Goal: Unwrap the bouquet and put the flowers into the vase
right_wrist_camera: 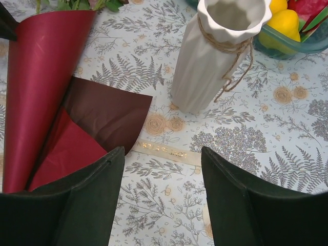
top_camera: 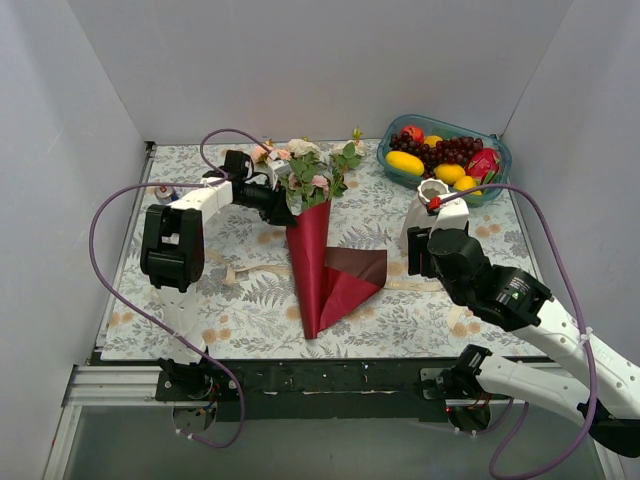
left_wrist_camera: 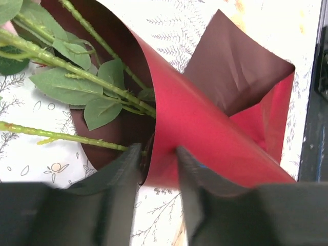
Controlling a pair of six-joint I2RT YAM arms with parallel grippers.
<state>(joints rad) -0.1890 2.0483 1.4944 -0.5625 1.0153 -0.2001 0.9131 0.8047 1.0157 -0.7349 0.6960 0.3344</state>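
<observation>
We saw the right gripper (right_wrist_camera: 163, 197) low in the frame, its two dark fingers (right_wrist_camera: 77, 205) spread wide with only the fern-printed tablecloth (right_wrist_camera: 266, 148) between them. Beyond stood the white ribbed vase with a wavy rim (right_wrist_camera: 202, 66), upright (twine was tied round its neck). To its left lay the dark red paper cone (right_wrist_camera: 41, 72), one brown flap (right_wrist_camera: 107, 113) folded loose. A cream ribbon (right_wrist_camera: 164, 150) lay flat near the vase's foot. A teal bowl (right_wrist_camera: 307, 47) holding yellow fruit (right_wrist_camera: 284, 23) sat behind.

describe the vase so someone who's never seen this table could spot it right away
On the fern-print table, look to the far right corner for the teal fruit bowl. Just in front of it stands the vase, upright. What sets it apart: white ribbed sides, a wavy rim and twine tied around its neck.
</observation>
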